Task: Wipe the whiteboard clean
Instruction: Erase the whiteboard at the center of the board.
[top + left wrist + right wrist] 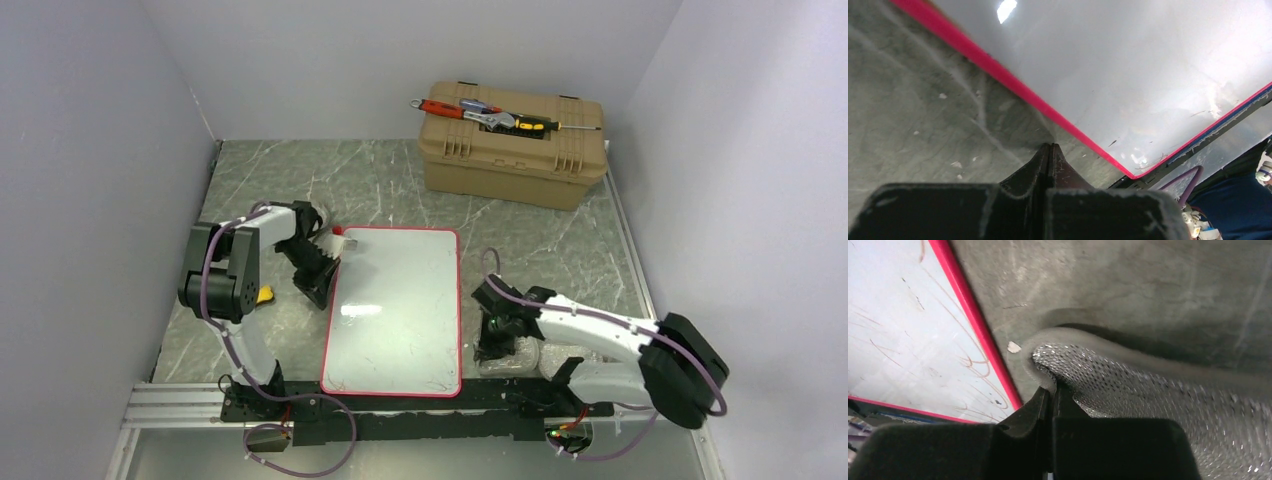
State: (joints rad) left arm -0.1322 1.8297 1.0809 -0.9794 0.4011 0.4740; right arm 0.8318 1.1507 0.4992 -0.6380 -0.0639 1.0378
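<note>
Closed end effectors flanking the whiteboard (395, 300).
We see the left end effector (1050, 146) pressed shut and empty, just beside the board's left rim. The right end effector (1052, 386) pinches a silvery mesh cloth (1138, 390) beside the right rim. The board lies flat on the table (380, 180).

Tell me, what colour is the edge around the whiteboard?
Bright pinkish red; the whiteboard's rim shows best in the left wrist view.

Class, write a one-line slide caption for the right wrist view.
Right gripper pinches a silvery mesh cloth on the grey marbled tabletop, beside the red-rimmed white whiteboard streaked with pen marks.
</note>
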